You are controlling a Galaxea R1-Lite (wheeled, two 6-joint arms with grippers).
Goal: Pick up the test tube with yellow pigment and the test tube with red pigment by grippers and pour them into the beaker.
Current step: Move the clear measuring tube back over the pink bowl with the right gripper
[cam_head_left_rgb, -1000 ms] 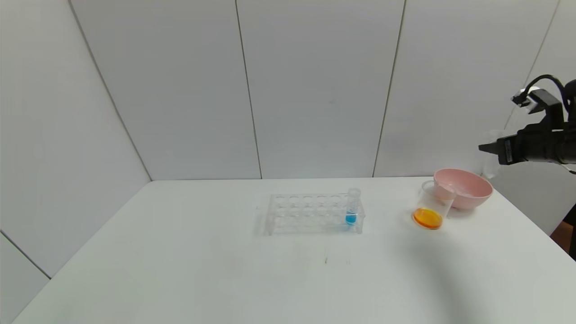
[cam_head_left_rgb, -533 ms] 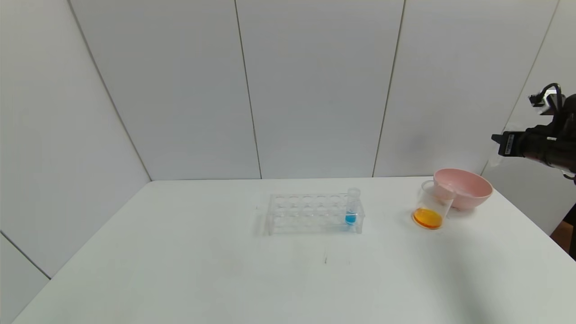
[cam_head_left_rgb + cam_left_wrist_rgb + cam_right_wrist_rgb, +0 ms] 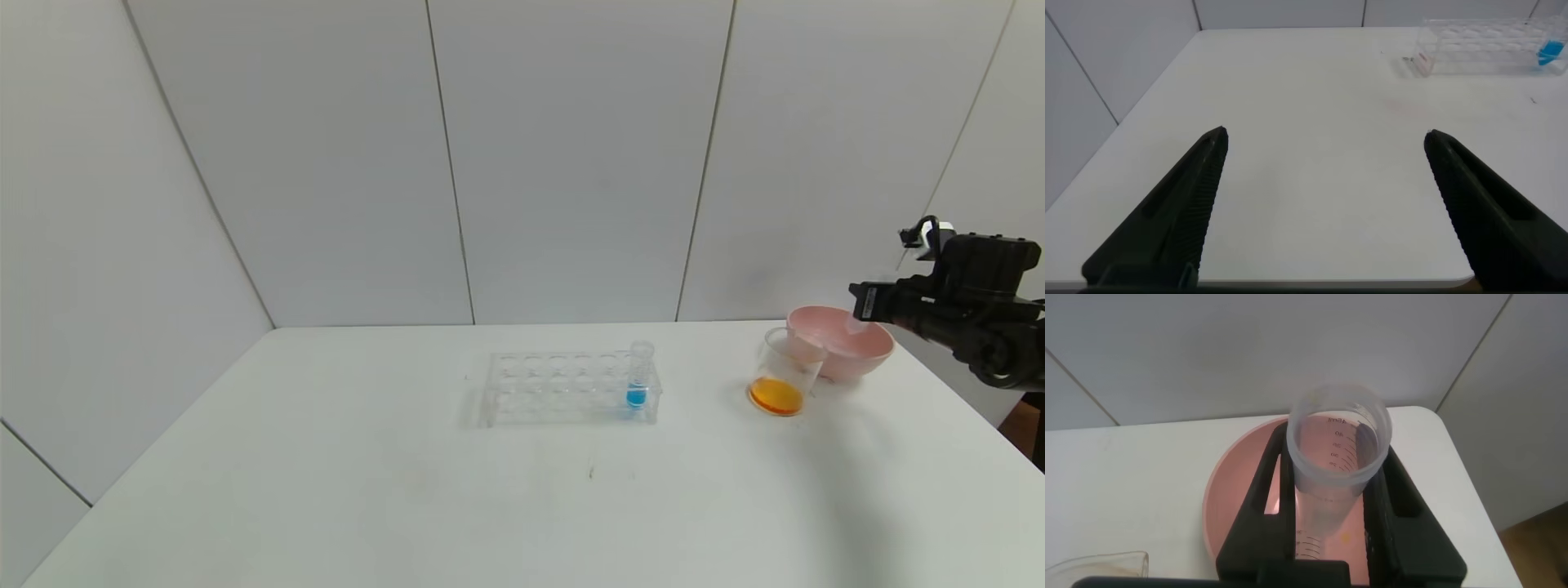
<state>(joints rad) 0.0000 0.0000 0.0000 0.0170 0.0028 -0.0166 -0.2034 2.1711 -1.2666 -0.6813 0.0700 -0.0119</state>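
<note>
White table (image 3: 408, 490), grey panelled walls. Right gripper (image 3: 1327, 539) was clamped on an emptied test tube (image 3: 1335, 449) above pink bowl (image 3: 841, 347); left gripper (image 3: 1323, 143) was spread wide.

The beaker's upright w/ orange liquid at btm, just beside the pink bowl (image 3: 865, 353). R gripper (image 3: 856, 300) clamps a clear graduated test tube (image 3: 1339, 449) over that bowl; can't tell which pigment. L gripper (image 3: 1327, 143) jaws wide apart.

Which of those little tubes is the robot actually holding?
The emptied clear tube clamped in the right gripper over the pink bowl. The other, with blue liquid, stands in the rack.
</note>
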